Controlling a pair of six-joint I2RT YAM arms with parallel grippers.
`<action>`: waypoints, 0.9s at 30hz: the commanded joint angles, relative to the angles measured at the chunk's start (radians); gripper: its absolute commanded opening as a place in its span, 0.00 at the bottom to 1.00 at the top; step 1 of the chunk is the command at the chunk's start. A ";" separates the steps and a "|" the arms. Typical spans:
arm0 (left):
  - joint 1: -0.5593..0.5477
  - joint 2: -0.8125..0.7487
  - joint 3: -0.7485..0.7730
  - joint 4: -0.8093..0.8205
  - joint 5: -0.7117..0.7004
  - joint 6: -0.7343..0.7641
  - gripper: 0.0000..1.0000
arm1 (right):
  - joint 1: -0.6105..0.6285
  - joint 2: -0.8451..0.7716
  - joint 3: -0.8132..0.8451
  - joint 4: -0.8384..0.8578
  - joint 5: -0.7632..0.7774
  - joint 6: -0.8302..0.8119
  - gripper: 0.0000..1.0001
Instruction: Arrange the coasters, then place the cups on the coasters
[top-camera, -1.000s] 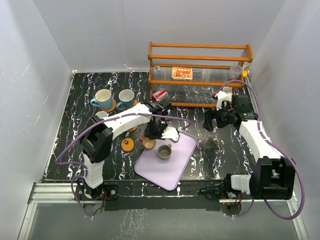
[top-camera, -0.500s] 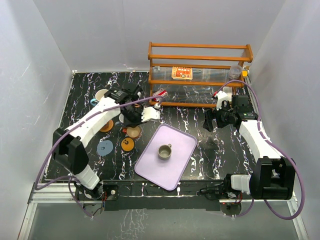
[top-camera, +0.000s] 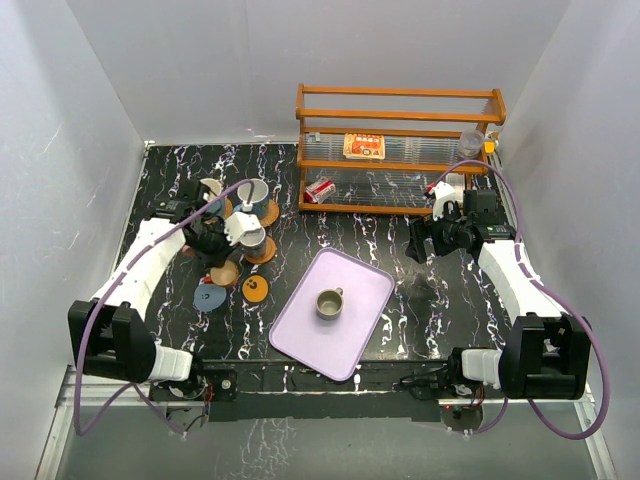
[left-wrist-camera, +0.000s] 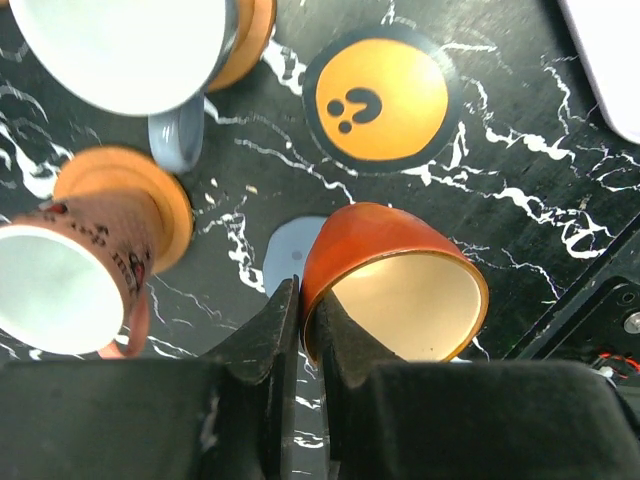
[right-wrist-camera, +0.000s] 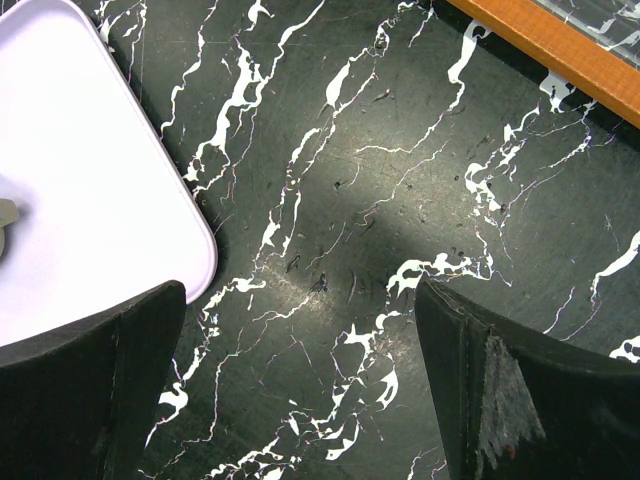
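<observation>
L gripper (left-wrist-camera: 298, 320) has swung from the lilac tray (top-camera: 365, 290) over to the left side of the table (top-camera: 430, 312), taking the small orange cup (left-wrist-camera: 395, 290) w/ it. It's clamped tight on the cup's rim, one finger (left-wrist-camera: 262, 345) outside the wall, the other inside. Cup is tilted, mouth toward the wrist cam. Cup is over the grey-blue coaster (left-wrist-camera: 283, 255) and hides part of it; can't tell if they touch. Dotted coaster (left-wrist-camera: 375, 98) lies just beyond, bare. Pink cup (left-wrist-camera: 65, 285) stands on a plain orange coaster (left-wrist-camera: 150, 185) close by. Blue-grey cup (left-wrist-camera: 115, 40) is on another. Olive-grey cup (top-camera: 329, 304) stands on the tray. R gripper (right-wrist-camera: 300, 290) hasn't moved: fingers spread wide, holding nothing, above bare table nr the tray corner.
</observation>
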 joint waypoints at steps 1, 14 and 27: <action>0.124 -0.021 -0.041 0.021 0.093 0.028 0.00 | -0.006 -0.009 0.010 0.034 -0.008 -0.009 0.98; 0.344 0.117 -0.071 0.006 0.164 0.079 0.00 | -0.006 -0.005 0.010 0.034 -0.001 -0.012 0.98; 0.390 0.136 -0.127 0.016 0.137 0.071 0.00 | -0.005 0.000 0.010 0.035 0.007 -0.012 0.98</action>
